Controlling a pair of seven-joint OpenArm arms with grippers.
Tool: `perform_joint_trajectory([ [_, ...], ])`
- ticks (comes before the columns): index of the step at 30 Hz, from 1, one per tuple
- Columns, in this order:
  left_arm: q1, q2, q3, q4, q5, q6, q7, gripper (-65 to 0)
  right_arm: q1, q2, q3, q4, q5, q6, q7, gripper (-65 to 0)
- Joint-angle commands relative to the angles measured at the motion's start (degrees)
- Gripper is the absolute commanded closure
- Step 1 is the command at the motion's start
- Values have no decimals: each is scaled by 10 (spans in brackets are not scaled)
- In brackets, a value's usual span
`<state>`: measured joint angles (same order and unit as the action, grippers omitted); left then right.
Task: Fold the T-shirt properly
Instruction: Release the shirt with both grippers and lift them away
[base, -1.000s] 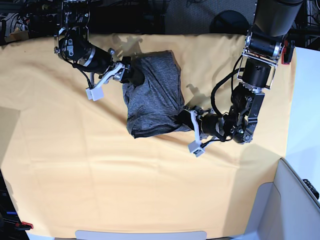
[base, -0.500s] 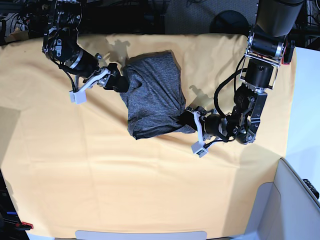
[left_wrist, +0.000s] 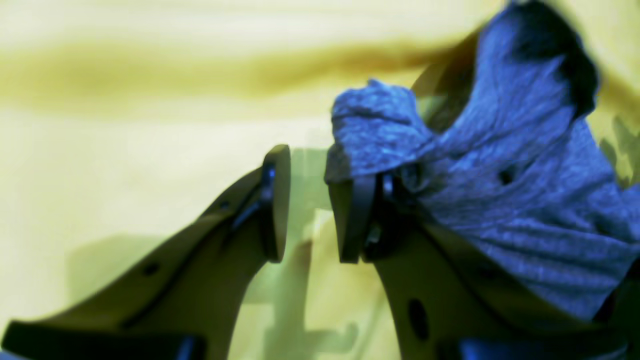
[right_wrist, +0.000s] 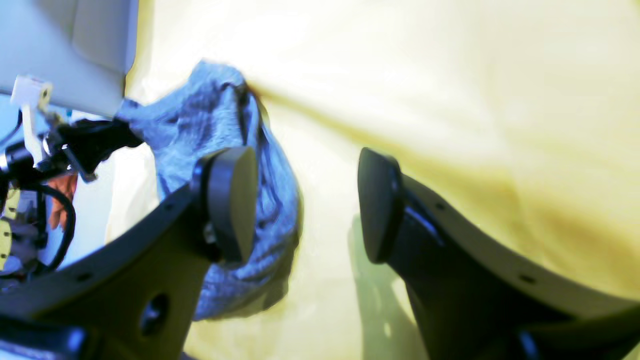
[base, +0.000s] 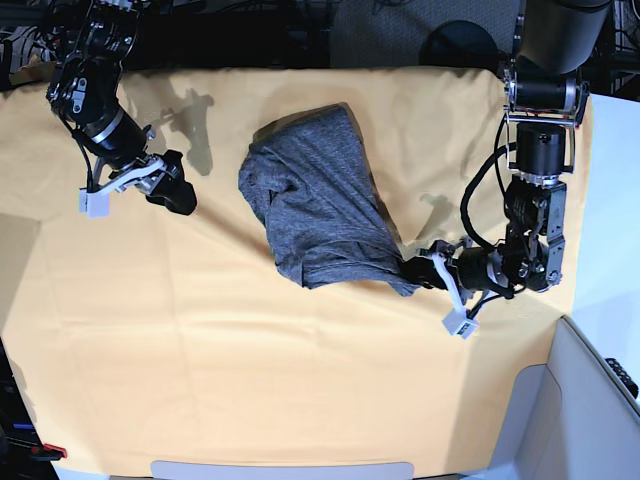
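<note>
The dark grey T-shirt (base: 310, 190) lies bunched in a lump at the middle of the yellow cloth (base: 300, 380). My left gripper (base: 418, 270) sits at the shirt's lower right corner. In the left wrist view the left gripper (left_wrist: 315, 165) has its jaws a little apart with bare yellow cloth showing between them, and the shirt (left_wrist: 525, 200) is draped over the outer side of the right finger. My right gripper (base: 180, 195) is open and empty, well left of the shirt. In the right wrist view the right gripper (right_wrist: 305, 200) is wide open, and the shirt (right_wrist: 210, 115) lies beyond its left finger.
The yellow cloth covers the whole table. A white-grey panel (base: 590, 410) stands at the lower right corner. A grey bar (base: 280, 470) runs along the front edge. Dark equipment lies beyond the table's far edge.
My right gripper drew away from the shirt's upper left part to the left. My left gripper moved right and down, dragging the shirt's lower right corner with it.
</note>
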<state>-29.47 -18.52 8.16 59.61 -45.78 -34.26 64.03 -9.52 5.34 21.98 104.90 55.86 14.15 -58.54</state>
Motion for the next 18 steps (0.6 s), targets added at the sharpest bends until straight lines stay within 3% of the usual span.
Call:
perform_joint_trajectory([
  [1, -13, -11, -19, 33, -10, -2, 2, -159, 17, 2, 0, 9, 7, 7, 11, -327],
  [9, 80, 4, -41, 208, -8, -2, 59, -159, 49, -14, -54, 9, -45, 7, 10, -326],
  [18, 119, 49, -38, 253, -8, -2, 94, -158, 32, -20, -58, 14, -40, 7, 7, -326],
])
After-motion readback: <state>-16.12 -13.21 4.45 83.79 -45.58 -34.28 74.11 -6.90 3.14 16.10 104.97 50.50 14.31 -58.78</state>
